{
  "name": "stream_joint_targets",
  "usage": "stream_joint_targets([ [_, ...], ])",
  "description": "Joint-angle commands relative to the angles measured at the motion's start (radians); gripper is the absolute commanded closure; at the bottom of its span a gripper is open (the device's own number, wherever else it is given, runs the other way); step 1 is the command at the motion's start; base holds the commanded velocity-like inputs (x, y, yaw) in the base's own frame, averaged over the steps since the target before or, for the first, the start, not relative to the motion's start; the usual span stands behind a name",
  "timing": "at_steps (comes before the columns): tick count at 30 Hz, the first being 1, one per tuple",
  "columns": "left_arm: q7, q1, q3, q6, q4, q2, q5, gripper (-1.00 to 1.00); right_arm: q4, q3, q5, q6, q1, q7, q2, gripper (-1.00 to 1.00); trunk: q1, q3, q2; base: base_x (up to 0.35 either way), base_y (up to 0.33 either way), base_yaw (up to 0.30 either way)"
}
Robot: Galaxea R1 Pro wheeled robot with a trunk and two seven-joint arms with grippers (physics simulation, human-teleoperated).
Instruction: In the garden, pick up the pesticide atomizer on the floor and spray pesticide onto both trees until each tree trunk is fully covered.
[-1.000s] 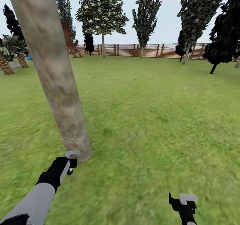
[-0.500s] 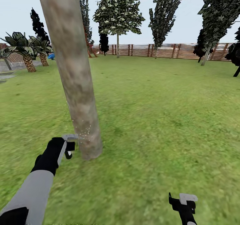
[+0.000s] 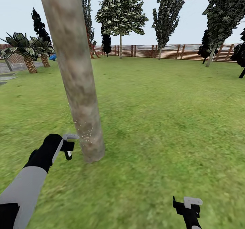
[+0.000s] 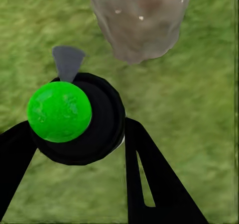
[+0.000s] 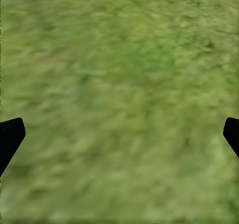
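Spraying the first tree looks to be the step in hand: at the lower left of the head view the left end effector [image 3: 69, 144] is closed around the pesticide atomizer [image 4: 74, 117], its black body and green cap clamped between the fingers, its grey nozzle pointing at the tree trunk [image 3: 76, 76] just beside it. Pale pesticide [image 3: 85, 132] specks dot only a low band near the trunk's base, so most of the column looks bare; the next move likely calls for lifting the nozzle higher and working around it. The right end effector [image 5: 119, 134], at the lower right, hangs open over the floor [image 3: 163, 127], holding nothing.
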Motion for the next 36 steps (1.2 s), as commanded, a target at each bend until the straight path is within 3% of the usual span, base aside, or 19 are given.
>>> stream_joint_targets([
  [1,-0.040,-0.001,0.002,0.002,0.014,0.007,-0.014,1.00,0.001,0.008,-0.008,-0.003,-0.001,-0.002,0.000,-1.00,0.000,-0.001,0.000,0.000,0.000,0.000],
  [4,-0.072,-0.001,-0.003,0.001,0.026,0.009,-0.018,1.00,0.001,0.008,-0.008,-0.003,-0.001,-0.002,0.000,-1.00,0.000,-0.001,0.000,0.000,0.000,0.000],
  [7,-0.078,-0.002,-0.040,0.003,0.028,0.003,-0.014,1.00,0.000,0.008,-0.008,-0.003,-0.001,-0.002,0.000,-1.00,0.000,-0.001,0.000,0.000,0.000,0.000],
  [10,-0.080,-0.004,-0.048,0.004,0.027,0.000,-0.012,1.00,0.000,0.008,-0.008,-0.003,-0.001,-0.002,0.000,-1.00,0.000,-0.001,0.000,0.161,0.000,0.000],
  [18,-0.079,-0.004,-0.048,0.004,0.029,-0.001,-0.011,1.00,-0.001,0.008,-0.008,-0.003,-0.001,-0.002,0.003,-1.00,0.000,-0.001,0.000,0.293,-0.049,0.010],
  [36,-0.078,-0.007,-0.046,0.004,0.027,0.003,-0.010,1.00,0.000,0.008,-0.008,-0.003,-0.001,-0.002,0.005,-1.00,0.000,-0.001,0.000,0.002,-0.276,0.054],
])
